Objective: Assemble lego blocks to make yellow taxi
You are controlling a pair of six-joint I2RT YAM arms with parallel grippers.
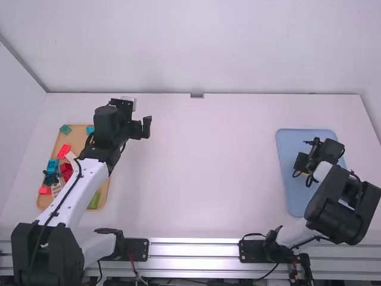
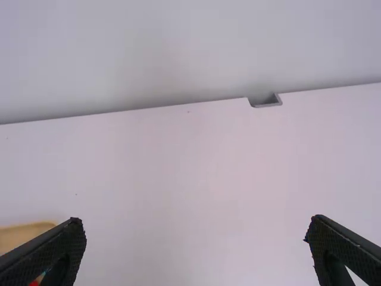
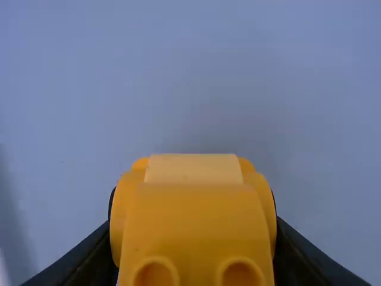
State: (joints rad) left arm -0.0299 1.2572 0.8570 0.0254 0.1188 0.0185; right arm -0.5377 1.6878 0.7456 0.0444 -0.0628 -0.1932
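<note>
- Right gripper [image 1: 303, 169] is opening around the yellow block [image 3: 196, 226], a pad at each side; two round openings show at the block's near end.
- Under that gripper lies the blue tray [image 1: 294, 199]; whether the block touches it, I can't tell.
- Over to the left gripper [image 1: 143, 128]: fingers spread wide, nothing between them, above the white table [image 1: 202, 179].
- Left of that gripper and nearer its arm's base, here's the tan tray [image 1: 77, 136], loaded with pieces!
- On its far end, nearest the gripper, a teal brick [image 1: 65, 129] and a cyan piece [image 1: 90, 129].
- Nearer the base, a bright red brick [image 1: 63, 151], a blue brick [image 1: 52, 165] and a darker red brick [image 1: 66, 171].
- Farthest from the gripper, another red piece [image 1: 44, 190] and a green piece [image 1: 94, 200].
</note>
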